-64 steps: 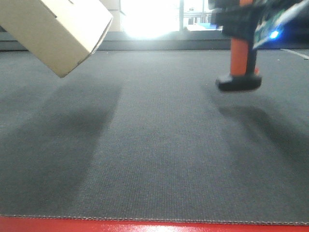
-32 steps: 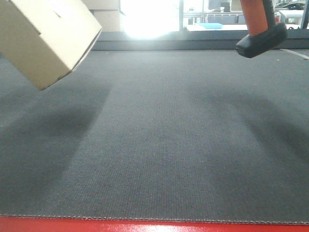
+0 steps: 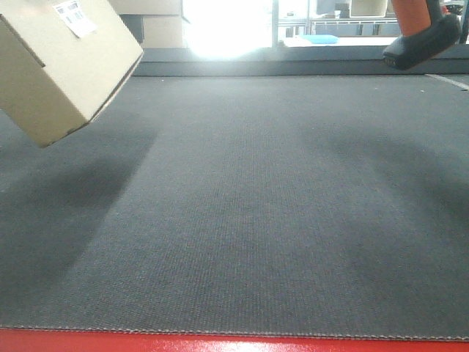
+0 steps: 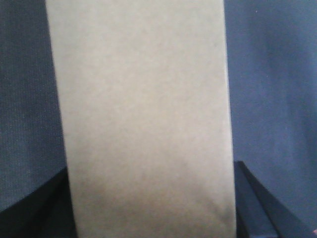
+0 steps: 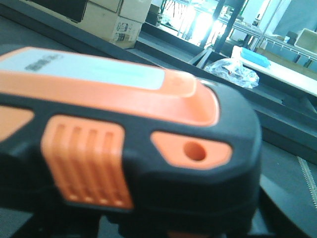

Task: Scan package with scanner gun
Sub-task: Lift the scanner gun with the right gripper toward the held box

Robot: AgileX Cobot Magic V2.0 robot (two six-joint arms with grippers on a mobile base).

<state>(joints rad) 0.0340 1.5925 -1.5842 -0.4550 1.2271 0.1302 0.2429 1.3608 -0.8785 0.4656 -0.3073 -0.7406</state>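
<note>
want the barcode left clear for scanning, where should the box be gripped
The box hangs tilted, label on its upper face. Probably grip its two flat parallel sides, coming from the face opposite the label, so it stays uncovered.

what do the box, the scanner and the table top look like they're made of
The package looks like plain tan cardboard, matte, with a white paper label. The scanner gun seems moulded plastic: black body, ribbed orange inserts. The table cover looks like dark grey woven fabric, with fine weave and stitched edge.
</note>
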